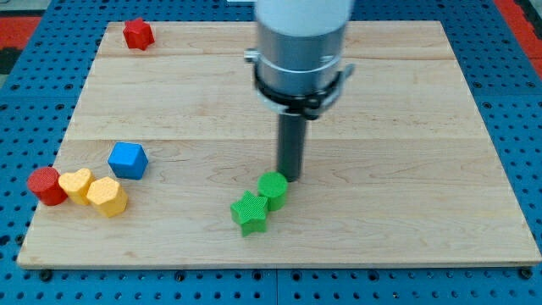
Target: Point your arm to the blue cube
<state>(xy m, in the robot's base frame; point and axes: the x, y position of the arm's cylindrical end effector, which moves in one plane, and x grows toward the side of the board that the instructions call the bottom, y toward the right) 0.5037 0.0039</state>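
Camera view: wooden board [406, 102] on blue pegboard [25, 127]; room not visible. Arm ends in bare rod, no fingers, holding nothing; my tip [291, 178] sits just beside green cylinder [273, 189], w/ green star [250, 212] touching it below-left. Blue cube [128, 159] lies well apart at view's left, near yellow blocks [93, 190] & red cylinder [45, 185]. Risk: a straight sweep left could shove the green pair along.

On the pale wooden board [406, 127], the blue plastic cube [128, 159] is sitting near the view's left edge, just above the yellow heart block [77, 184], yellow hexagonal block [107, 196] and red cylinder [46, 185]. My tip [292, 177] is resting well to its right, touching the green cylinder [273, 188], beside the green star block [250, 212]. The red star block [137, 34] is lying at the view's top left.
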